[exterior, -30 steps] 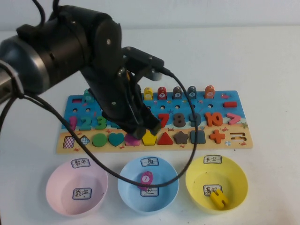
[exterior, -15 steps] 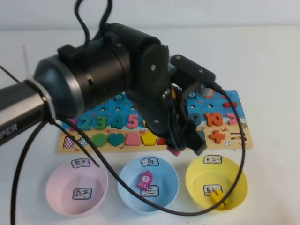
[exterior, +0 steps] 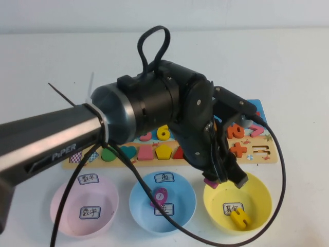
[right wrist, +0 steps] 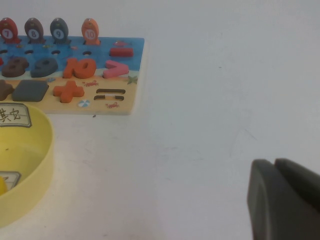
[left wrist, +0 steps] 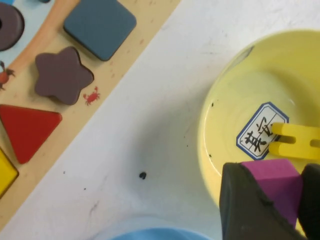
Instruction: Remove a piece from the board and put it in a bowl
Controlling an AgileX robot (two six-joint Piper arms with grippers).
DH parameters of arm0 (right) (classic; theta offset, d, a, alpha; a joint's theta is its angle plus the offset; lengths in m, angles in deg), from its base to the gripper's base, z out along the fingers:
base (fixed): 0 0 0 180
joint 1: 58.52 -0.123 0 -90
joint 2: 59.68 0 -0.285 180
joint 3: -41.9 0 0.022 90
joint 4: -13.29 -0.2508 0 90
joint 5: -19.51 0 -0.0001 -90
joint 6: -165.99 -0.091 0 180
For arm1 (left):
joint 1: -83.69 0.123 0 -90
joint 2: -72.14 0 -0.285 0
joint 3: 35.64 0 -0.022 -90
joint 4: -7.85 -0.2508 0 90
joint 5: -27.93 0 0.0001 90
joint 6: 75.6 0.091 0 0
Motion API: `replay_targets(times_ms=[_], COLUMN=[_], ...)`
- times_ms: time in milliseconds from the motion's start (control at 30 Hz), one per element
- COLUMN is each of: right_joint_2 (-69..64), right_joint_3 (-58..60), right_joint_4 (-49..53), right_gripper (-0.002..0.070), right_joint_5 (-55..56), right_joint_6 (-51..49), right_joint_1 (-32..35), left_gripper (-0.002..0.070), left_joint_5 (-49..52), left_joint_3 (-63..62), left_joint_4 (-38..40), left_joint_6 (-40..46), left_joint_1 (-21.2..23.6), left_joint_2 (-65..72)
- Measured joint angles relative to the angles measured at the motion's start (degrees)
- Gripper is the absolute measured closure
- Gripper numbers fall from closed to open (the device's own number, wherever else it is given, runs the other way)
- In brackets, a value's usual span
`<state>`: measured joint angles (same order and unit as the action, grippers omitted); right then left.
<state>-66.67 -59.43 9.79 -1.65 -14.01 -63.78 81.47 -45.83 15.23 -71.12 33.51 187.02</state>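
Observation:
My left gripper [exterior: 224, 179] is shut on the magenta-pink piece [left wrist: 274, 186] and holds it over the far-left rim of the yellow bowl [exterior: 257, 198]. The piece shows as a small magenta block under the fingers in the high view [exterior: 210, 182]. The yellow bowl [left wrist: 240, 90] has white labels and holds a yellow piece [exterior: 239, 217]. The board [exterior: 262, 157] lies behind the bowls, partly hidden by my left arm. My right gripper [right wrist: 276, 175] is shut and empty, low over the bare table right of the board [right wrist: 127, 95].
A pink bowl [exterior: 64, 206] and a light blue bowl [exterior: 144, 206] stand left of the yellow one. The blue bowl holds a magenta fish piece [exterior: 160, 196]. A black cable [exterior: 280, 170] loops round the yellow bowl's right side.
My left arm has swung right from the board's shape row and forward, carrying the magenta-pink piece to above the yellow bowl's rim.

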Motion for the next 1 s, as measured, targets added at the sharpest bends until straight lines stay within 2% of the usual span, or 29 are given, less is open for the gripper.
replay_targets(times_ms=[400,1000], right_joint_2=[0.0,0.0], right_joint_3=[0.0,0.0], right_joint_4=[0.0,0.0], right_gripper=[0.0694,0.0694], right_joint_5=[0.0,0.0], right_joint_6=[0.0,0.0], right_joint_1=[0.0,0.0], left_gripper=[0.0484,0.0484], left_joint_5=[-0.2,-4.2], left_joint_3=[0.0,0.0], left_joint_4=[0.7,-0.1], left_joint_6=[2.8,2.8], left_joint_1=[-2.8,-2.8], left_joint_2=[4.3,7.7])
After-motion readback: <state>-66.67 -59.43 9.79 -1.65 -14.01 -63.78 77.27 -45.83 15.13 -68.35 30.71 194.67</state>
